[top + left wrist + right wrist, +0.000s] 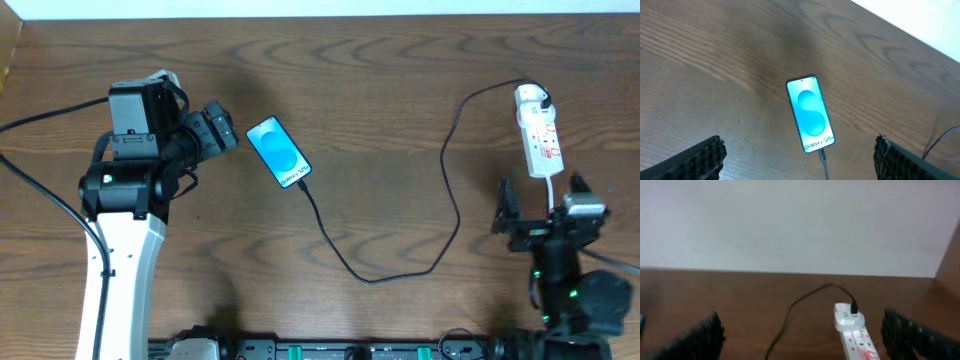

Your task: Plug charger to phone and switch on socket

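Observation:
The phone lies flat on the table with its blue screen lit, and it also shows in the left wrist view. The black charger cable is plugged into the phone's lower short edge and loops right to a white adapter on the socket's far end. The white socket strip lies at the far right, seen also in the right wrist view. My left gripper is open, just left of the phone. My right gripper is open, just below the socket.
A white wall or surface borders the table's far edge. The table's right edge shows in the right wrist view. The arms' bases and cabling sit along the front edge.

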`<state>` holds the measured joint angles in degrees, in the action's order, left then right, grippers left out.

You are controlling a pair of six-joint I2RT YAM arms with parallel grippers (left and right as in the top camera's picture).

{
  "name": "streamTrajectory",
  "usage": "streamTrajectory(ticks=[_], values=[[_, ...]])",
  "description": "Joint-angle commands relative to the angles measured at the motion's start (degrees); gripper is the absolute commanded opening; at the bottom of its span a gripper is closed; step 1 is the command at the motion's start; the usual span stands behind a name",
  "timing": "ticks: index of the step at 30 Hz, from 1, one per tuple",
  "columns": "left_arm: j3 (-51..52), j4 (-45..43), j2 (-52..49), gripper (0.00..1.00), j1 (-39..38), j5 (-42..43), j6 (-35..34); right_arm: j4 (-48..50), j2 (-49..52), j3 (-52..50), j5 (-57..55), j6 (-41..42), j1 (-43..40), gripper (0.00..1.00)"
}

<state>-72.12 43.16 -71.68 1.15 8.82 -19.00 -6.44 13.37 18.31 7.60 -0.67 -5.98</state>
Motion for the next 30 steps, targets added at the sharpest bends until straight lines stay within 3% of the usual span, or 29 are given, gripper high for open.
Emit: streamTrajectory(ticks=[1,7,30], values=[[-0.39,-0.09,0.20,0.96,0.35,-0.37,1.01,2.64,-6.45,-7.98,-4.48,1.92,1.16,0.99],[-0.39,-0.11,0.20,0.96,0.35,-0.35,0.98,2.62,-12.87,-18.01,-4.26,6.43,1.20,0.99],[-0.37,-0.07,0.37,0.96,0.37,-1.03,1.05,2.36,-13.07,-17.99,-4.46,6.19,1.20,0.99]])
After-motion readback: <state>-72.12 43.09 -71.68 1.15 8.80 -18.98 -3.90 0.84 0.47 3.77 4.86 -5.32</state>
